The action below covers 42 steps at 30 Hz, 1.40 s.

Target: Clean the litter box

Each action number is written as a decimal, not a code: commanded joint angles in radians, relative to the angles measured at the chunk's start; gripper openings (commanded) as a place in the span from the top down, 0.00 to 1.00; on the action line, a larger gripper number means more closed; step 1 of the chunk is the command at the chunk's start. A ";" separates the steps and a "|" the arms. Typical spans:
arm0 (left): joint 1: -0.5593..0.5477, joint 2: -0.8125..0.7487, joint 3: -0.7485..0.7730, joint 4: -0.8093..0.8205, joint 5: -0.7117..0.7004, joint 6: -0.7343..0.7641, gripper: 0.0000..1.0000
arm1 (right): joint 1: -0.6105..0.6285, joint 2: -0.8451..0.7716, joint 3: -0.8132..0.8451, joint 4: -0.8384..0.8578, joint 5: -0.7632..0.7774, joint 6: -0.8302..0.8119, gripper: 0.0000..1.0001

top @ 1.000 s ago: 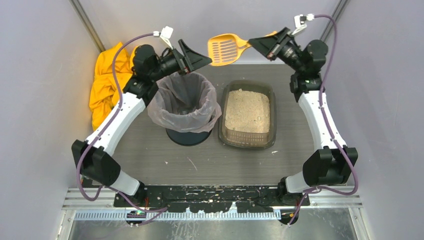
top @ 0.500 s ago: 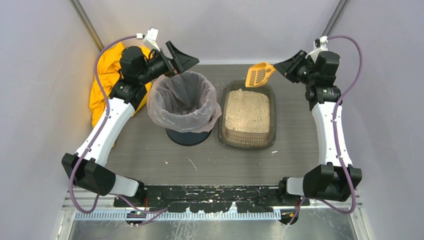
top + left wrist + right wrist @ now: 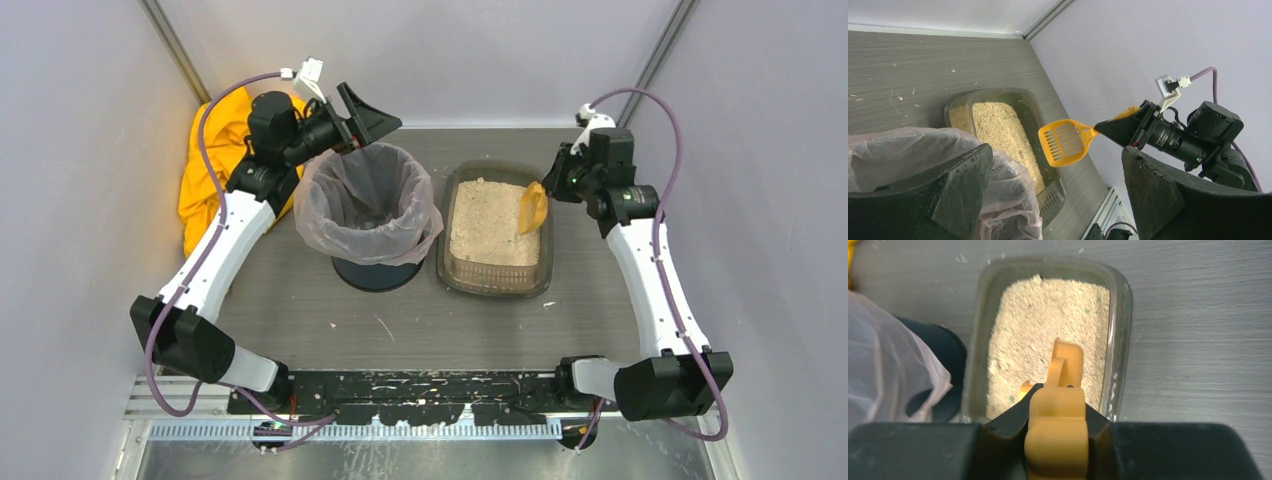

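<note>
From above: the litter box (image 3: 497, 283) sits on the table (image 3: 300, 300), just right of the lined bin (image 3: 322, 215). The right gripper (image 3: 553, 186) is clenched on the orange scoop (image 3: 532, 208), whose head is tipped down above the litter near the right wall. The left gripper (image 3: 372, 108) hangs over the bin's far rim, spread wide, holding nothing.

Left wrist: fingers (image 3: 958, 185) gaping, with the bag below and the litter box beyond.

Right wrist: the scoop handle is pinched tight, and the litter box lies directly beneath.

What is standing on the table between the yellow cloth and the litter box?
The bag-lined round bin stands between the yellow cloth and the litter box; the top view shows it.
</note>
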 commanded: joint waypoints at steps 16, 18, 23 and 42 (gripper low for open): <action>-0.003 0.014 -0.003 0.070 0.032 -0.006 0.00 | 0.177 0.141 -0.080 0.052 0.332 -0.177 0.99; -0.003 0.016 0.001 0.066 0.032 -0.003 0.00 | 0.178 0.155 -0.090 0.084 0.308 -0.163 0.99; -0.002 0.012 0.002 0.048 0.025 0.011 0.00 | 0.178 0.195 -0.108 0.140 0.262 -0.134 0.99; -0.002 0.030 0.013 0.042 0.019 0.017 0.00 | 0.119 0.262 -0.058 0.318 -0.054 0.046 0.99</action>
